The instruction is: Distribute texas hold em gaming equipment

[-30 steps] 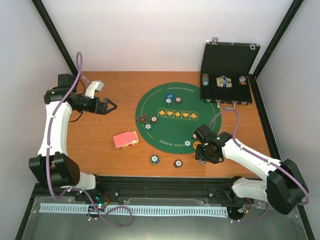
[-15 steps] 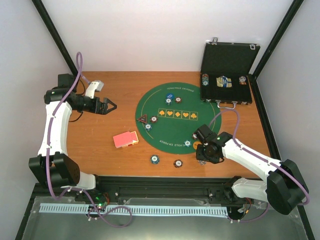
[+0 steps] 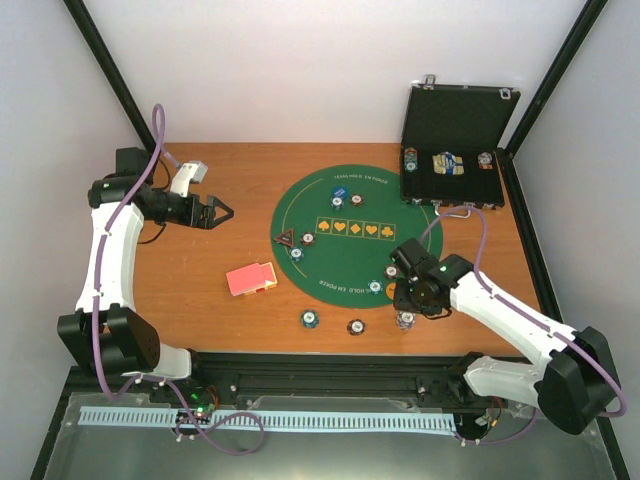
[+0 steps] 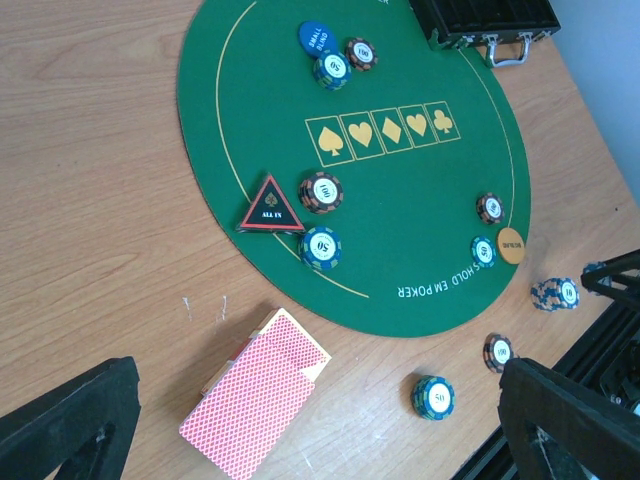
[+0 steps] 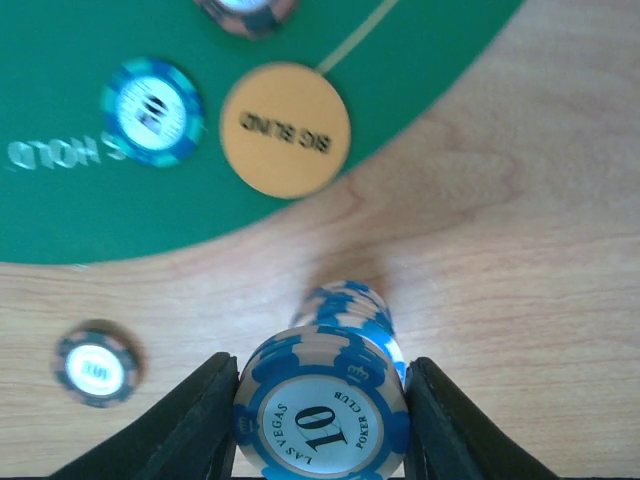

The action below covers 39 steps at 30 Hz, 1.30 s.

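Brown wood-grain table (image 3: 200,290). A round green poker mat (image 3: 330,265) lies flat mid-table. An open black case (image 3: 460,120) sits at the far right corner, against the mat's rim. A red-backed card deck (image 3: 250,278) lies on bare wood left of the mat, slightly fanned. On the wood near the front edge: a blue chip stack (image 3: 310,318), a dark chip (image 3: 356,326) and blue-and-white chips (image 3: 404,320).

The left gripper (image 3: 226,212) is spread wide on its raised arm (image 3: 108,250); right gripper (image 3: 404,311) points down, fingers (image 5: 190,430) close-set.
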Each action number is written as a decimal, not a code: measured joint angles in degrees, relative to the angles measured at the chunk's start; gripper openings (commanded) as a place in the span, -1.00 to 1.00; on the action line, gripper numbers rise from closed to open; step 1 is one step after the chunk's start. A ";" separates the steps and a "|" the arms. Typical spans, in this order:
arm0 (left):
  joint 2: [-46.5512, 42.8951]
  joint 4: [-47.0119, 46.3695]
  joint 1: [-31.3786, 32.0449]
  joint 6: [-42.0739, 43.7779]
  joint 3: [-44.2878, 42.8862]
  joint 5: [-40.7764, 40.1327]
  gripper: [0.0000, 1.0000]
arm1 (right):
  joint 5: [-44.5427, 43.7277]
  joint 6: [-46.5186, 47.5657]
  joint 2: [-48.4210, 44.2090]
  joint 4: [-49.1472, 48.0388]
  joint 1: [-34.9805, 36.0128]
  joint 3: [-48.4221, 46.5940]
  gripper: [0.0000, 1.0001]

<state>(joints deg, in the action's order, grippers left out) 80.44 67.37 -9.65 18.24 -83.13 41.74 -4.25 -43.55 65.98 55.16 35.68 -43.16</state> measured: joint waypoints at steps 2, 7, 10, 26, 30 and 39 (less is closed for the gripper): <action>0.00 0.00 0.00 0.00 0.00 -0.07 1.00 | -0.07 0.35 -0.13 0.81 0.00 -2.54 -0.50; 0.00 0.00 0.00 0.00 0.00 -0.35 1.00 | -0.37 1.60 0.90 2.38 0.61 -9.75 -0.50; 0.00 0.02 0.00 0.00 0.00 -0.44 1.00 | -1.27 2.60 5.51 2.84 2.71 -15.65 -0.49; 0.00 0.63 0.00 0.00 -0.90 -1.27 1.00 | -1.38 12.72 48.35 -4.26 9.94 -48.81 -0.43; 0.00 0.72 0.00 0.00 -0.92 -1.29 1.00 | -1.42 15.17 57.11 -3.43 9.49 -59.71 -0.43; 0.00 0.83 0.00 0.52 -0.92 -1.86 1.00 | -0.22 18.12 70.90 1.42 6.43 -81.81 -0.39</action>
<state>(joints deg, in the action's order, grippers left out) 80.44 68.20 -9.65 18.76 -84.05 39.88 -4.47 -25.43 136.88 56.58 42.11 -124.97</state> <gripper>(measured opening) 0.996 0.421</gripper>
